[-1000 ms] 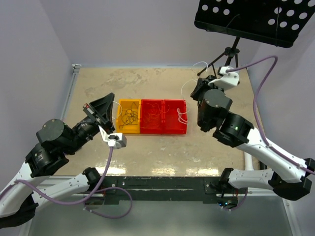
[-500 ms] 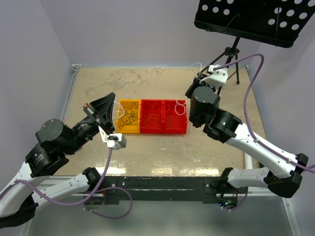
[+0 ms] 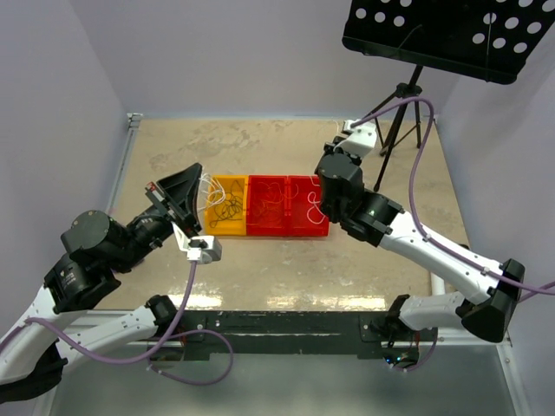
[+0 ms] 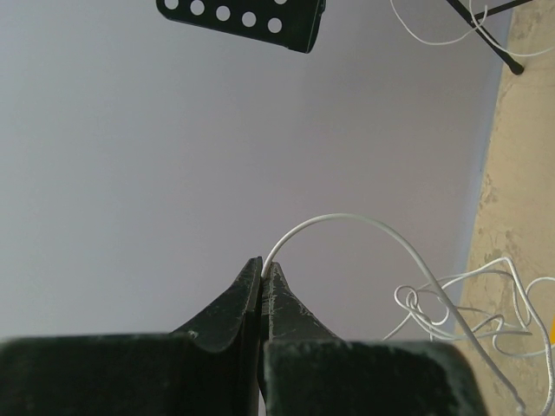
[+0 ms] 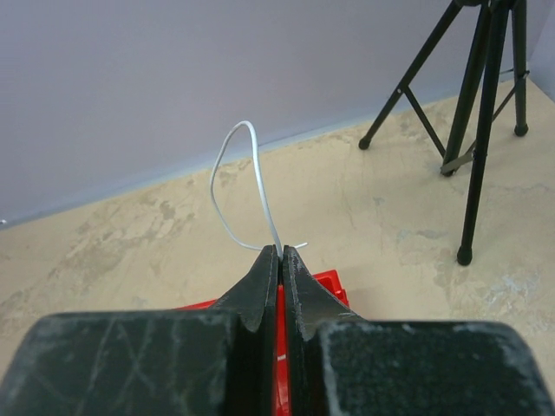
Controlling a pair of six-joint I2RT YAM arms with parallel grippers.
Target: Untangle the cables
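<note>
My left gripper [image 3: 198, 178] [image 4: 263, 264] is shut on a thin white cable [image 4: 347, 221], held up left of the yellow bin [image 3: 215, 227]. The cable arcs right and down to a small white knot [image 4: 451, 303]. My right gripper [image 3: 333, 146] [image 5: 281, 250] is shut on another white cable end [image 5: 251, 173] that loops upward, above the far right edge of the red bin [image 3: 286, 227] [image 5: 329, 282]. Black cables [image 3: 227, 208] lie coiled in the yellow bin. An orange-red wire [image 3: 270, 201] and white wire [image 3: 314, 204] lie in the red bin.
A black tripod [image 3: 399, 95] [image 5: 473, 130] holding a perforated black plate [image 3: 442, 35] stands at the back right, close behind my right arm. Grey walls close in the left, back and right sides of the sandy table [image 3: 260, 147].
My right arm has swung left from the back right toward the red bin, carrying its white cable. My left arm has stayed still, still pinching its cable.
</note>
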